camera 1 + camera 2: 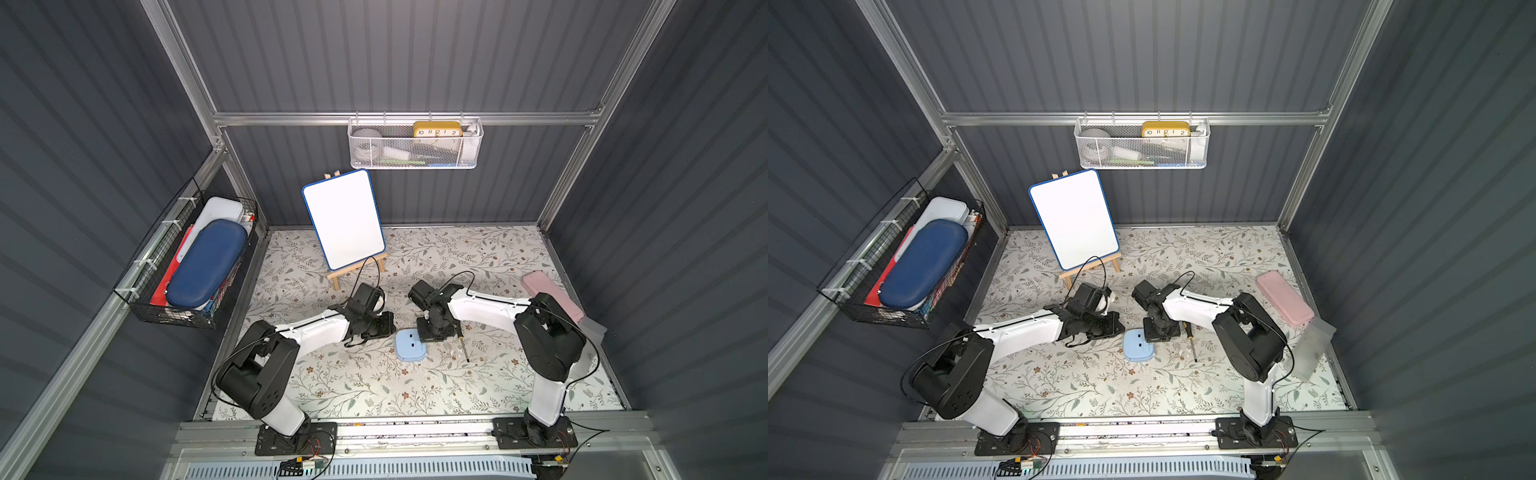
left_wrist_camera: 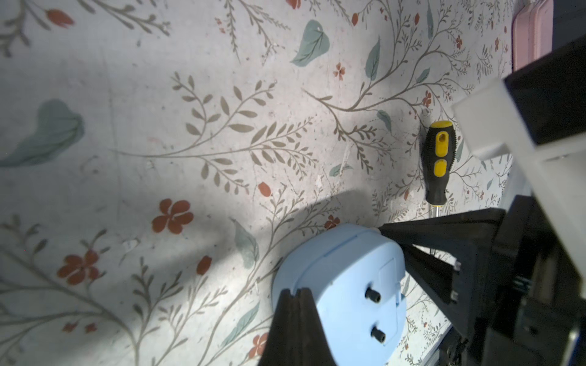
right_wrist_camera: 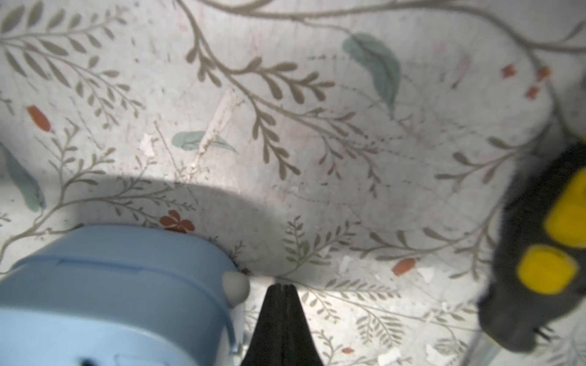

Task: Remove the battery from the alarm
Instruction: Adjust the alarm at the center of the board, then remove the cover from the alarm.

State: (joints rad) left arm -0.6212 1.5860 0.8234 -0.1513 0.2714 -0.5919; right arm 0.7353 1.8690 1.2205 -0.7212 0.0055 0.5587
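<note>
Though looked for in every view, no sign of the battery; presumably shut behind the thin rectangular hatch (image 2: 388,279) outlined on the back of the alarm (image 2: 348,285). Lying face down about mid-table (image 1: 374,386), blue back up, with two small black knobs (image 2: 373,294) sticking out of it.

Left gripper (image 2: 296,289): pinched fully together, nothing held, tip poised at the alarm's left edge; impossible to say whether touching. Right gripper (image 3: 283,286): likewise closed and empty, low to the table just beside the alarm's far right corner, next to a small grey foot (image 3: 236,286). Just right of the alarm, lying loose and untouched: a black-and-yellow screwdriver (image 2: 439,161).

Handling, as a judgement: hard moulded plastic, light, smooth and rounded, so likely to skate across the table under any sideways push. Best braced across two opposite flat sides rather than at the curved corners, and kept clear of the knobs. Thin hatch, probably a snap fit; better eased up at its seam than forced, for fear of cracking a tab. Once exposed, a small, stiff, slick cylinder to deal with, apt to roll; best levered up from one end, then pinched across the middle of the barrel. No grip possible on anything before opening one of the grippers.
</note>
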